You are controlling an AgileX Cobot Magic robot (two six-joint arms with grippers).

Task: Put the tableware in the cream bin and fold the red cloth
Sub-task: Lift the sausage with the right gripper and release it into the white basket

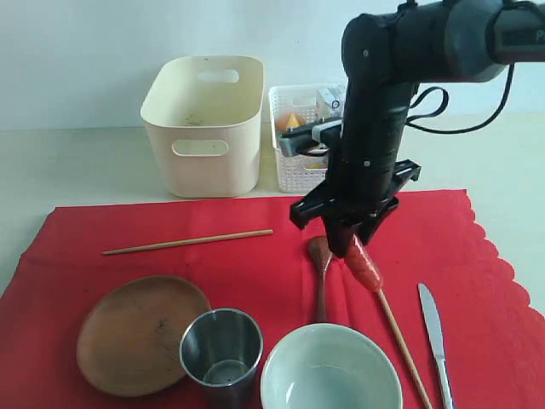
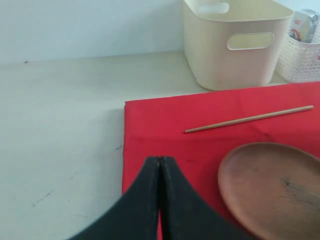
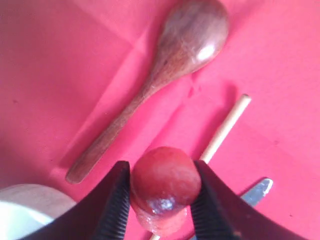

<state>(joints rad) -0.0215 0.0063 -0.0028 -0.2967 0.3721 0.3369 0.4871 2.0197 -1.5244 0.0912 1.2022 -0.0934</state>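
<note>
Worryingly, our right hand is clamped on a glossy red cylinder, not the chopstick lying beneath it on the cloth. Lifting now could carry the wrong thing to the bin. Our left hand hangs shut, empty.

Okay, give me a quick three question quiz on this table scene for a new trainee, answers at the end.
1. True or false: the steel cup stands on the red cloth, between the round brown wooden plate and the pale green-white bowl.
2. What is the right end effector closed on? A) the dark wooden spoon B) a red sausage-shaped item C) the silver table knife
3. Fill in: the left end effector is ____ (open or shut).
Key: 1 true; 2 B; 3 shut.
</note>
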